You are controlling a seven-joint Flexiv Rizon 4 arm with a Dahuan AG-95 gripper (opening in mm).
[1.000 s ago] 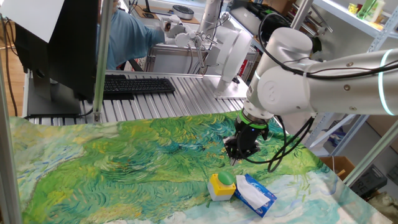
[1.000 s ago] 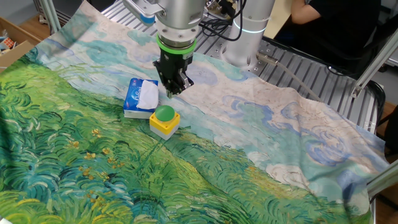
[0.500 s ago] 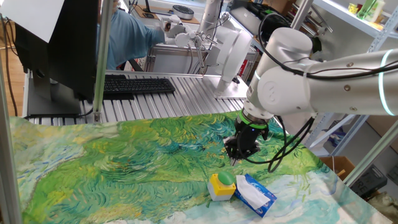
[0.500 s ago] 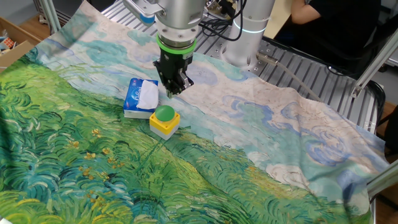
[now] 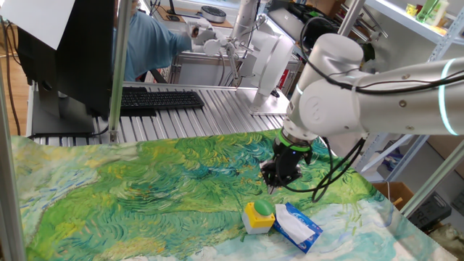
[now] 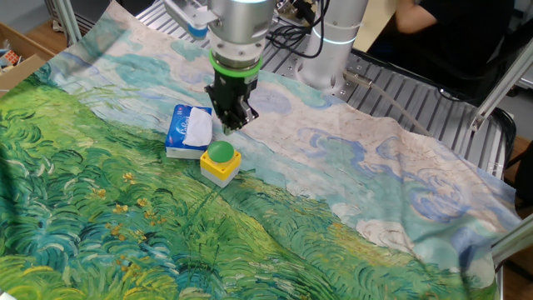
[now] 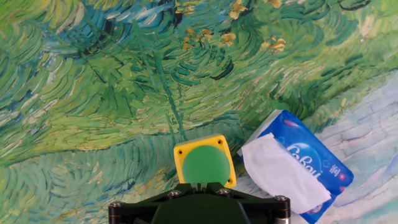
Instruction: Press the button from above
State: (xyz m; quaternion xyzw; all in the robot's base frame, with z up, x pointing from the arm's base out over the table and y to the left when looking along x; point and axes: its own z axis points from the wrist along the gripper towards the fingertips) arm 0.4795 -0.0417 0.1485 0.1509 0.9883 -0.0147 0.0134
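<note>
My gripper (image 6: 231,127) hung above the worktop (image 6: 350,217), which was covered in a cloth printed with swirling green and blue brushstrokes, and it touched nothing. The button (image 6: 220,152), a round green dome on a small yellow box, sat on the cloth a little left of centre in the other fixed view, with a blue-and-white tissue packet (image 6: 188,131) just beside it toward the upper left. In one fixed view the button (image 5: 262,208) lay low and right of centre, and my gripper (image 5: 274,186) stood above it and slightly to the right in the frame, clearly apart from the cap. In the hand view the button (image 7: 204,165) sat at the bottom centre, partly cut off by the dark body of my hand, with the tissue packet (image 7: 292,167) to its right. I judged from this that the cap lay below my fingertips and a little off their line, so the press would call for a small sideways correction before a straight descent. The other fixed view gave me a sight of my fingertips, so I could tell that they were closed.
</note>
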